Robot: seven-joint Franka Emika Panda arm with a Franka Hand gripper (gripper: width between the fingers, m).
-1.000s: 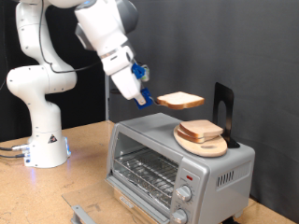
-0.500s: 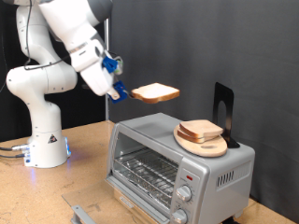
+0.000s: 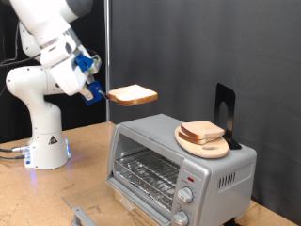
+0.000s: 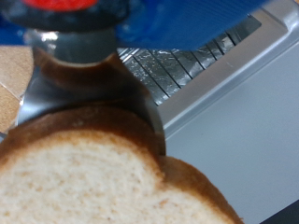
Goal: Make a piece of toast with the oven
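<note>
My gripper [image 3: 97, 94] is shut on a spatula carrying a piece of toast [image 3: 133, 94], a flat pale slice with a brown crust, held level in the air above and to the exterior view's left of the oven [image 3: 179, 162]. The slice fills the wrist view [image 4: 93, 182], with the oven's wire rack [image 4: 177, 61] beyond it. The silver oven stands on the wooden table with its door [image 3: 94, 209] open and its rack [image 3: 146, 174] bare. More bread slices [image 3: 202, 131] lie on a round wooden plate [image 3: 209, 147] on the oven's top.
A black upright stand [image 3: 225, 111] is on the oven's top behind the plate. The robot's white base [image 3: 42, 141] stands at the exterior view's left on the wooden table [image 3: 85, 179]. Round knobs [image 3: 187, 196] run down the oven's front.
The gripper has carried the slice away from above the plate, towards the exterior view's left, and slightly higher. The slices on the plate have not moved.
</note>
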